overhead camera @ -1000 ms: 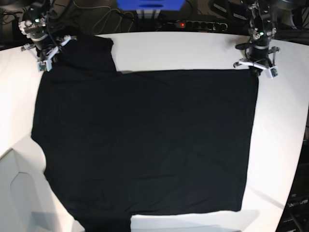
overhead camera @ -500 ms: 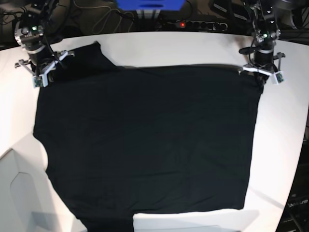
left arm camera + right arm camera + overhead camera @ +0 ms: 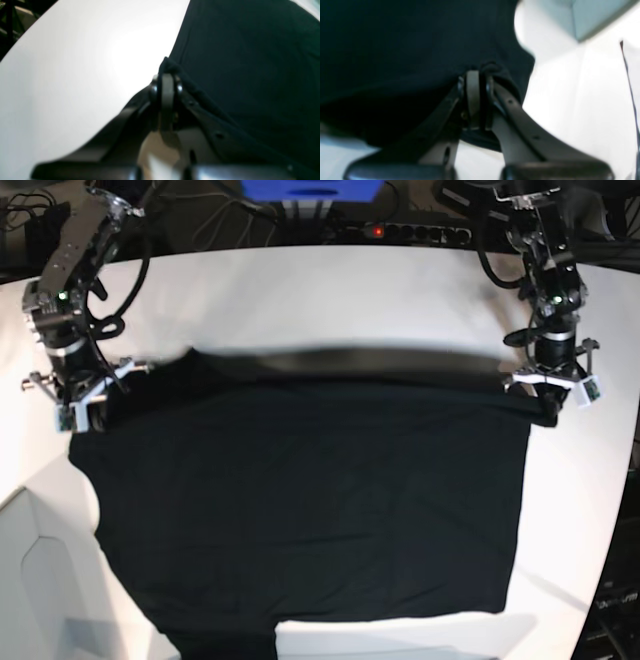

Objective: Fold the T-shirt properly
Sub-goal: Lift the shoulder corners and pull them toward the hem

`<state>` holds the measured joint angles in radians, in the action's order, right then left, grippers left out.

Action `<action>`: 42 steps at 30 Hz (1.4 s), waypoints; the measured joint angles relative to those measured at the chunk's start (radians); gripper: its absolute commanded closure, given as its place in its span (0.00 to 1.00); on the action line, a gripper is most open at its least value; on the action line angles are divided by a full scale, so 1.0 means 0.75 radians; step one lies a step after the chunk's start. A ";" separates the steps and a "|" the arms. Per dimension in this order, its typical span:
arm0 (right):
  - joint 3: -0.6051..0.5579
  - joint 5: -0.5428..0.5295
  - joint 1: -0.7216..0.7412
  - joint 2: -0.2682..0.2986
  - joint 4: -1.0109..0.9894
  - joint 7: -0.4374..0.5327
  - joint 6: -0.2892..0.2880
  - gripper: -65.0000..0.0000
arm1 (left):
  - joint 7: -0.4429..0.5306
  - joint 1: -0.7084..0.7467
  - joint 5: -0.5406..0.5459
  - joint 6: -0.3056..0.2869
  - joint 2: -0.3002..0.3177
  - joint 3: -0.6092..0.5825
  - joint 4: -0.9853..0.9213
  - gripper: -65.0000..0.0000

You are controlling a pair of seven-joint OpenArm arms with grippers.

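Both pairs of jaws pinched tight on black cloth — left gripper (image 3: 552, 402) on the corner of the T-shirt (image 3: 300, 510) at about 3 o'clock in the base view, right gripper (image 3: 80, 412) on the far corner at about 9 o'clock. Clamped flat in each wrist view, a small bunch of fabric poking up past the tips of the left gripper (image 3: 167, 75) and the right gripper (image 3: 476, 72). No gap visible between either pair.

Judged early in the fold: most of the shirt spread plain side up across the white table (image 3: 330, 290), from centre down to 6 o'clock, with only the far edge — the 12 o'clock side — lifted and blurred between the two grips. No crease laid yet, no panel doubled over. Left to do, by the look of it: carrying that edge toward 6 o'clock, laying it down square, then the further folds. No print or label visible.
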<state>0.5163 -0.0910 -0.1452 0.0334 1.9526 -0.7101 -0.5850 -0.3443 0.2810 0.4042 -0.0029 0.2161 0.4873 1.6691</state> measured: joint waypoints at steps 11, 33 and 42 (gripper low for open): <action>-0.078 0.196 0.397 0.017 -0.395 0.006 -0.008 1.00 | -0.230 -0.334 -0.001 -0.001 -0.001 -0.007 -0.128 1.00; -0.166 0.300 0.780 0.096 -0.986 0.125 -0.008 1.00 | -0.225 -0.518 -0.003 0.001 0.000 -0.006 -0.373 1.00; -0.166 0.302 0.779 0.095 -1.008 0.125 -0.008 1.00 | -0.224 -0.524 -0.004 0.001 -0.001 -0.006 -0.433 1.00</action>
<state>0.3916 0.1352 0.4389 0.1043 1.1965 -0.6163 -0.5911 -0.5121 -0.1123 0.4011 -0.0025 0.2157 0.4828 1.3441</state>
